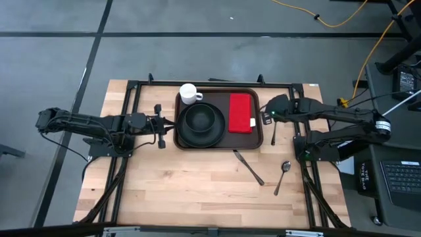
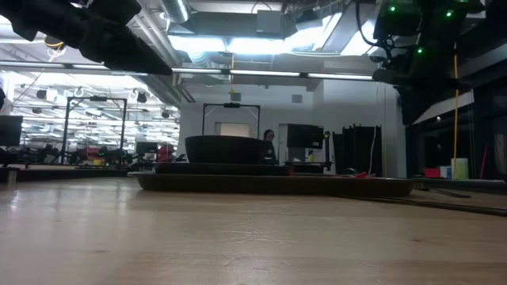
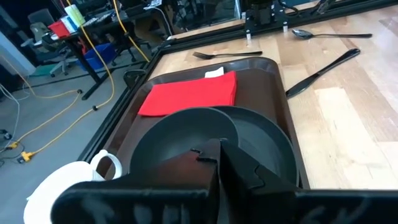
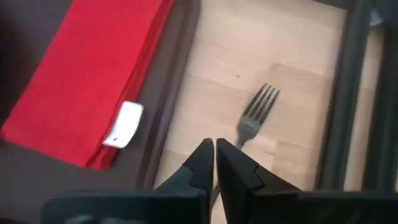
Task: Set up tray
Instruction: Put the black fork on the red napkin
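left gripper [image 1: 162,126]: fingers pressed shut, arm raised and nearly level, just beside tray [image 1: 256,137] left rim | right gripper [image 1: 271,120]: fingers nearly together, wrist pitched down, just off tray right rim

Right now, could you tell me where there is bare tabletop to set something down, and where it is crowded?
The widest free patch is the table front, below the tray and left of the knife and spoon. The tray itself is crowded: mug, black bowl on its plate, red napkin. The right gripper and fork fill its right side.
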